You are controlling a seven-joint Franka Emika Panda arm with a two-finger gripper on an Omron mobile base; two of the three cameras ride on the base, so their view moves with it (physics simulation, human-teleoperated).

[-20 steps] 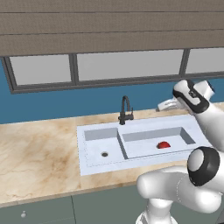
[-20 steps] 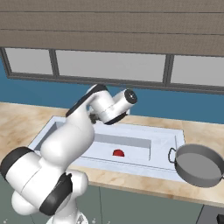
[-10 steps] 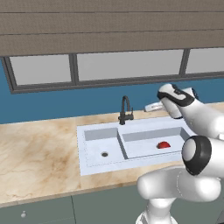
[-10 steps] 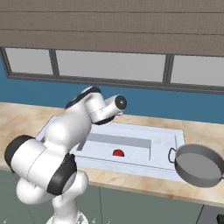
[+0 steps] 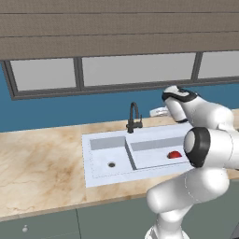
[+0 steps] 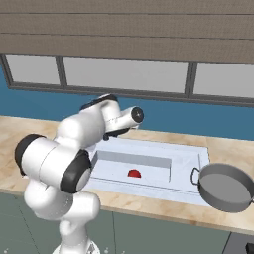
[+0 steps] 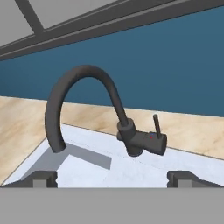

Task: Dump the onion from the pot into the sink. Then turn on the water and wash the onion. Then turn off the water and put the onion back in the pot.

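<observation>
The red-purple onion (image 5: 174,154) (image 6: 134,173) lies in the larger basin of the white sink (image 5: 93,168) (image 6: 188,151). On the counter to the right of the sink stands the grey pot (image 6: 225,187), with nothing inside that I can see. My gripper (image 5: 153,112) (image 7: 113,179) hovers above the sink's back edge, to the right of the dark gooseneck faucet (image 5: 134,119) (image 7: 87,100), and is open with nothing between its fingertips (image 7: 43,178). The hand view looks straight at the faucet and its upright lever (image 7: 156,127). No stream of water runs from the spout.
A beige stone counter (image 5: 42,158) stretches left of the sink. Behind it rise a blue wall (image 5: 60,112) and a window with dark frames (image 5: 79,74). My own white arm (image 6: 74,144) covers the sink's left part in the right base view.
My arm has swung left, carrying the open gripper from over the sink's right end towards the faucet. Onion and pot lie where they were.
</observation>
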